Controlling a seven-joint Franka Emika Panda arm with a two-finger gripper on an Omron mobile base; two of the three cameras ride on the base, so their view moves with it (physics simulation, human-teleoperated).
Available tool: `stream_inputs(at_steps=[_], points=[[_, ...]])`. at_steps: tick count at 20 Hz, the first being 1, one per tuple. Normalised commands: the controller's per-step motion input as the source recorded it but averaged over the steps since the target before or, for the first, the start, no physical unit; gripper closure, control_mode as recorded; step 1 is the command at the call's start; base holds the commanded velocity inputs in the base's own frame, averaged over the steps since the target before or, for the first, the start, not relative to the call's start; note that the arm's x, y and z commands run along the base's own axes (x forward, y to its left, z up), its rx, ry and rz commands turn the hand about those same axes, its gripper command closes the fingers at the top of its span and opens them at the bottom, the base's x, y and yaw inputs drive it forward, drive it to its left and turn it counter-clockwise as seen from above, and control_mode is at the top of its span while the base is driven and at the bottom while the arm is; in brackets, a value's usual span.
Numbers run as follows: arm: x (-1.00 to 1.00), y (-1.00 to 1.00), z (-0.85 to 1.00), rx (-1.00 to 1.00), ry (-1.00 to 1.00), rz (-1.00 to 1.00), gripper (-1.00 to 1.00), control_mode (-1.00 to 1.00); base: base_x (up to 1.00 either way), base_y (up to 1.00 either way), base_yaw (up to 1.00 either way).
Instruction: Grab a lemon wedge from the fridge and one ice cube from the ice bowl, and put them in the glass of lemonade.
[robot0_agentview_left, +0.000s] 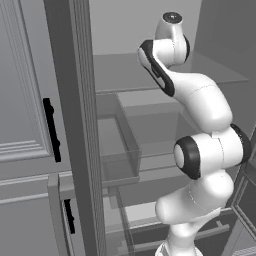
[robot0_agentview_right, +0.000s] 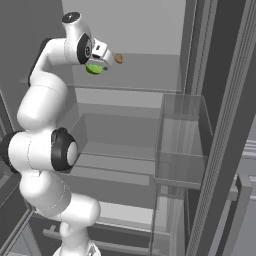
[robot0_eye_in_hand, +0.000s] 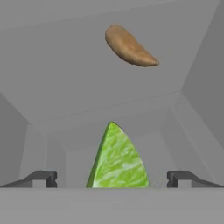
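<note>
The fridge (robot0_agentview_left: 67, 100) stands open, and my arm reaches onto its upper shelf (robot0_agentview_right: 135, 75). A yellow-green lemon wedge (robot0_eye_in_hand: 117, 157) lies on that shelf, standing point-up between my two fingertips (robot0_eye_in_hand: 43, 178). In the right base view the lemon wedge (robot0_agentview_right: 94, 68) shows just under the hand. My gripper (robot0_eye_in_hand: 113, 180) is open, with its jaws wide on either side of the wedge and touching nothing. The gripper (robot0_agentview_right: 101, 63) sits near the middle of the shelf. The ice cube, the ice bowl and the glass of lemonade are out of view.
A brown oblong vegetable (robot0_eye_in_hand: 129, 47) lies further back on the same shelf (robot0_agentview_right: 119, 58). Below the shelf hang clear drawers (robot0_agentview_right: 182, 145). A lighter panelled cabinet with black handles (robot0_agentview_left: 25, 100) stands left of the fridge door.
</note>
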Motion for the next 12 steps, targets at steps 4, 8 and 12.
stream_inputs(at_steps=[4,8,12], points=[[0.13,-0.01,-0.21,0.0,0.0,-0.02,-1.0,-1.0,0.0,0.0,0.0],[0.07,-0.01,-0.33,0.0,0.0,0.0,-1.0,-1.0,0.0,0.0,0.0],[0.0,-0.01,-0.12,0.0,0.01,0.0,-1.0,-1.0,0.0,0.0,0.0]])
